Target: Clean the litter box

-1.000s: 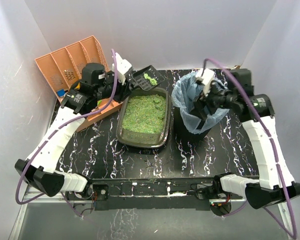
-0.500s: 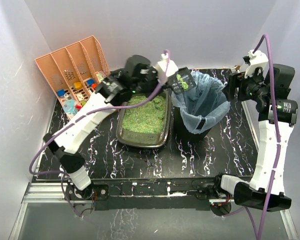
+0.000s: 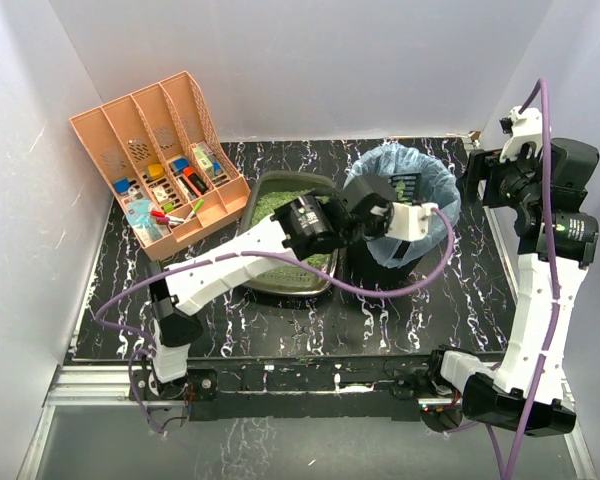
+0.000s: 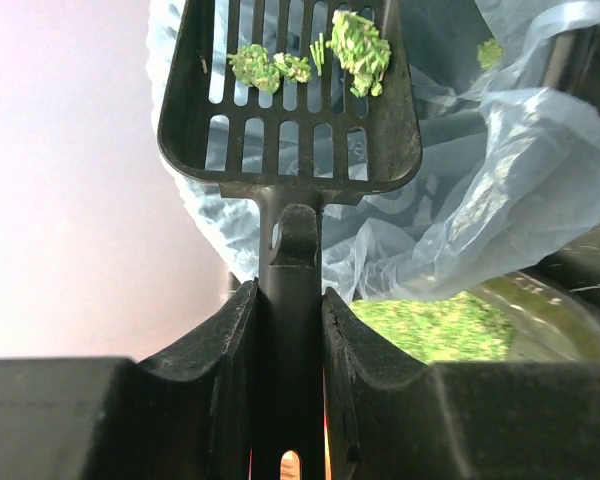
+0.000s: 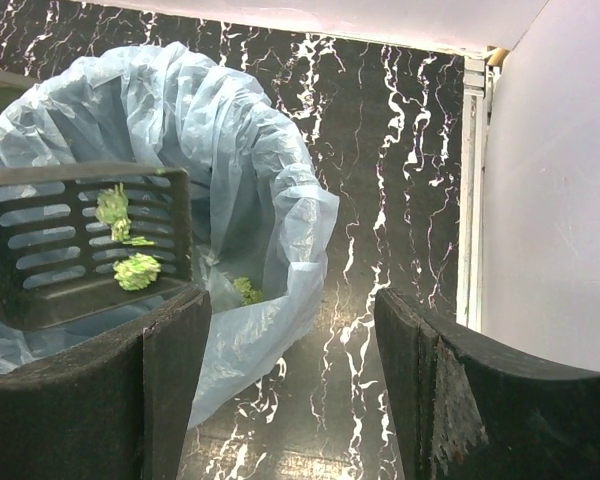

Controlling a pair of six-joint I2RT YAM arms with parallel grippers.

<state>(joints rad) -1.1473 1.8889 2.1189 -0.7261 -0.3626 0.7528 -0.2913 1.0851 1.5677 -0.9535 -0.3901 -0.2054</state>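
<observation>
The litter box is a dark olive tray of green litter, partly hidden under my left arm; its litter also shows in the left wrist view. My left gripper is shut on the handle of a black slotted scoop. The scoop is held over the black bin with the pale blue liner and carries a few green clumps. The scoop also shows in the right wrist view. My right gripper is open and empty, raised to the right of the bin.
A peach-orange slotted organiser with small coloured items stands at the back left. A green clump lies inside the bin liner. The black marbled tabletop ends at a white wall to the right.
My left arm has swung right across the litter box, carrying the scoop from the bin's left rim to over its opening. My right arm has swung right, away from the bin.
</observation>
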